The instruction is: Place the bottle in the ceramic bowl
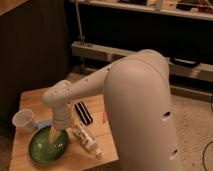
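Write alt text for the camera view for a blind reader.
The robot's gripper, jaws open, hangs over the green ceramic bowl on a wooden table. The bottle lies on the table beside the bowl, with a black striped bar behind it.

The robot's arm (137, 95) wears a smooth, cream-white shell: a bulky, rounded upper segment, marked by two small dark holes (165, 115) down its side, narrowing to a slimmer link and a ball-like joint (57, 96). Its tan end effector (55, 134) hangs at the arm's tip, low on the left.
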Tool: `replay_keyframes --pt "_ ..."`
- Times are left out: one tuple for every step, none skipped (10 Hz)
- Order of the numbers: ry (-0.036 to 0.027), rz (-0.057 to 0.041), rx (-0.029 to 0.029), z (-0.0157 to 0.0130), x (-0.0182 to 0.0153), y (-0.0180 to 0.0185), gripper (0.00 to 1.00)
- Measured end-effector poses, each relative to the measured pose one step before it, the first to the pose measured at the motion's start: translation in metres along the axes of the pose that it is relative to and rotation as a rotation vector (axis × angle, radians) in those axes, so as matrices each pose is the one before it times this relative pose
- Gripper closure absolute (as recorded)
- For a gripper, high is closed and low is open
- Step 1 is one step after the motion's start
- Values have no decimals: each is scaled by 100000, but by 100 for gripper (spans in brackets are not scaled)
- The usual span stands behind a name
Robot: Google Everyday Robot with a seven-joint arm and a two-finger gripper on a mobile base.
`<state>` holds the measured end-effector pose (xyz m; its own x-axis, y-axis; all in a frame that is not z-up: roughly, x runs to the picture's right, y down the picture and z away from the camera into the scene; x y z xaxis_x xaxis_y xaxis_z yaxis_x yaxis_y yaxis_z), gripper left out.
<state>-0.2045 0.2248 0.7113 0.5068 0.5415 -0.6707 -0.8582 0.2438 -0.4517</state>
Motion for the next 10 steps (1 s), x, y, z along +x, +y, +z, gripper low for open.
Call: replay_keyframes --pt "-109 -23 34 -56 -7 3 20" --pt "-11 -281 12 11 25 4 20" --pt "-595 -1429 841 -16 69 -162 20" --pt "-3901 -2701 2495 -102 141 -617 20" --pt "-3923 -563 2606 -61 567 -1095 20" --pt "-4113 654 2210 -105 785 -1450 20" --pt "-4333 1959 804 -38 993 -1873 20" --pt "-3146 2359 271 48 801 -1696 20" --pt "-2529 1351 -301 497 632 -1456 20" --pt "-668 -117 -245 488 169 -422 20"
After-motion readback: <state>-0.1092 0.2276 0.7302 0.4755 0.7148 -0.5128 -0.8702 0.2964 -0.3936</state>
